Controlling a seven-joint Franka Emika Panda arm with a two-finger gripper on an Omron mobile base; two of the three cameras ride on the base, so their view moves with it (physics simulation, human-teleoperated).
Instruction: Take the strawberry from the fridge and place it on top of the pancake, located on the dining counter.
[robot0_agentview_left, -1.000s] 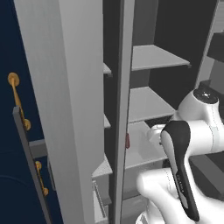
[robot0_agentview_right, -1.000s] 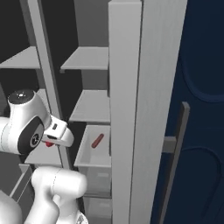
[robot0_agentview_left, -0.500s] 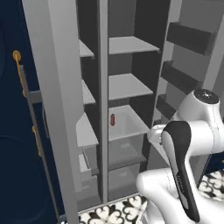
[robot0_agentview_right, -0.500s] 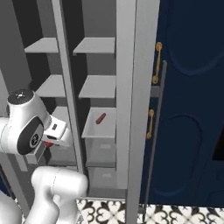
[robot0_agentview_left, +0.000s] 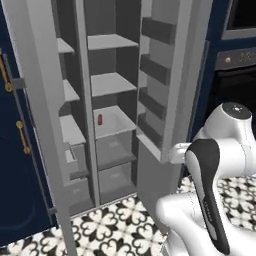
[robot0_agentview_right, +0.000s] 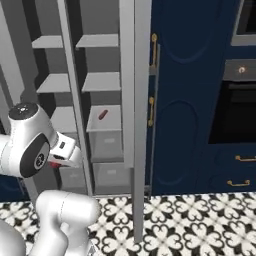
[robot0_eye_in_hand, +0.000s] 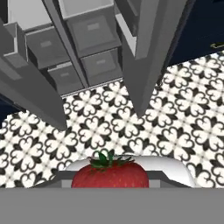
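Now well back from the open fridge (robot0_agentview_left: 115, 100), the robot's gripper (robot0_eye_in_hand: 109, 181) stays clamped on the strawberry (robot0_eye_in_hand: 110, 174) above patterned floor tiles (robot0_eye_in_hand: 131, 118). Both base views have pulled back from the shelves, suggesting the carry toward the dining counter and pancake is under way.

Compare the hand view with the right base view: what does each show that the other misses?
Hand view alone: the strawberry up close with its green leaves, held in the gripper, jaws shut on it, above the tiled floor.

Right base view alone: an oven and a small red item lying on a fridge shelf.

Both: the open fridge, its lower drawers, and the black-and-white patterned floor.
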